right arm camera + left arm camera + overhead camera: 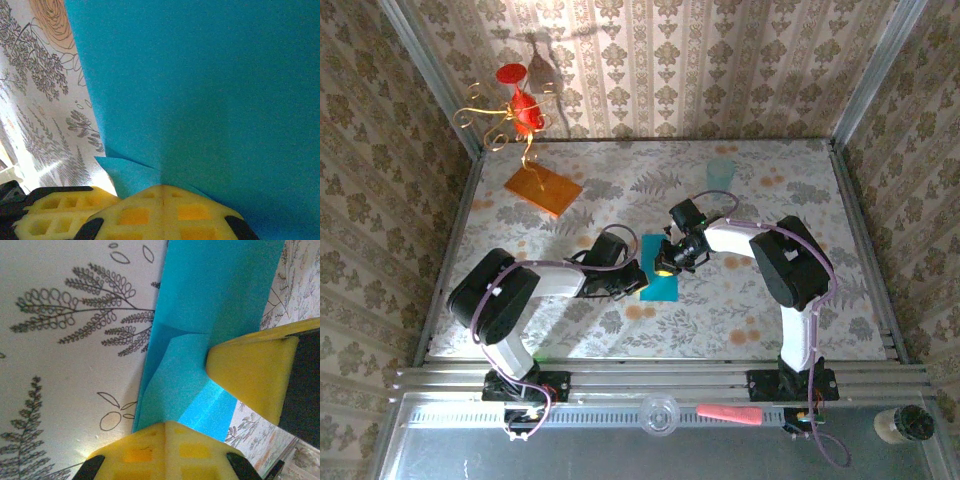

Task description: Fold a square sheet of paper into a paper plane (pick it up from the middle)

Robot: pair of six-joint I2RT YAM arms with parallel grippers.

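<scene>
Yellow fingers (165,450), both pairs closed, against teal paper (220,285)

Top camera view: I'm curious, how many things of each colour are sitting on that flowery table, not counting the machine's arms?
Teal-blue: 1, the sheet of paper
Orange: 1, the flat slab
Pale mint: 1, the cup
Red and gold: 1, the wire ornament
Total: 4
</scene>
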